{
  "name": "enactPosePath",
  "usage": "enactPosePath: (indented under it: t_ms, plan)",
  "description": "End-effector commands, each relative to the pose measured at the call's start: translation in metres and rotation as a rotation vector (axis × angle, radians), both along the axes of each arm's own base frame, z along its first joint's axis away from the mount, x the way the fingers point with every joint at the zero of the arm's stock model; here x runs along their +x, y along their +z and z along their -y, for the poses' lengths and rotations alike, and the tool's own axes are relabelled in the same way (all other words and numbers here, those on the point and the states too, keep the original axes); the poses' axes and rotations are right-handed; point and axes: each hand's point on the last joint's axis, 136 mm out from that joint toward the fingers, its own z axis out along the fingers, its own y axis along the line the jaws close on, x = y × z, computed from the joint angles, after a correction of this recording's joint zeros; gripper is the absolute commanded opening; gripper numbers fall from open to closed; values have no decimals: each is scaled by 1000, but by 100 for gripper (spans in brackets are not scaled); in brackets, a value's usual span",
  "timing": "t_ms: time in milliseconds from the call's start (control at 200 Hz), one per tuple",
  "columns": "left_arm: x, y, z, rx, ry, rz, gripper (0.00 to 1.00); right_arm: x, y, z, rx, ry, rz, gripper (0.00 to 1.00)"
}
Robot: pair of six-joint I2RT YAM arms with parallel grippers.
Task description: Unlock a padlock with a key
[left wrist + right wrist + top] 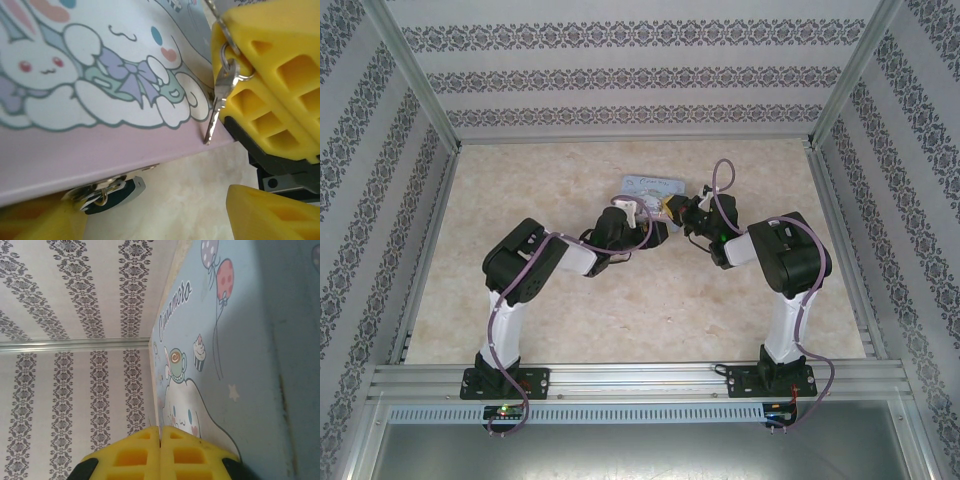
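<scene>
Two arms reach from the near rail across the marbled table [650, 300] and meet at a cartoon-printed tin [125, 150]. The left gripper [155, 210] stands with its yellow fingers apart, just short of the padlock [107, 192], which sits under the tin's near edge. Further right, the right gripper [160, 435], fingers pressed together, pinches a ring. From it the key [216, 112] dangles beside the tin's corner, apart from the padlock.
</scene>
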Motion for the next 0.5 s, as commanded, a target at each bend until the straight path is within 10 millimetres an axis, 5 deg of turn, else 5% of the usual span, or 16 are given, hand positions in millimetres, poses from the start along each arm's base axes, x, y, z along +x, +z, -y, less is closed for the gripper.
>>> enactPosePath:
  t_ms: [0, 495]
  plan:
    - [-6, -5, 3, -109, 0, -51, 72, 1, -13, 5, -11, -20, -20, 0]
    - [-10, 13, 7, -197, -3, -44, 65, 0, -17, 6, -8, -24, -30, 0]
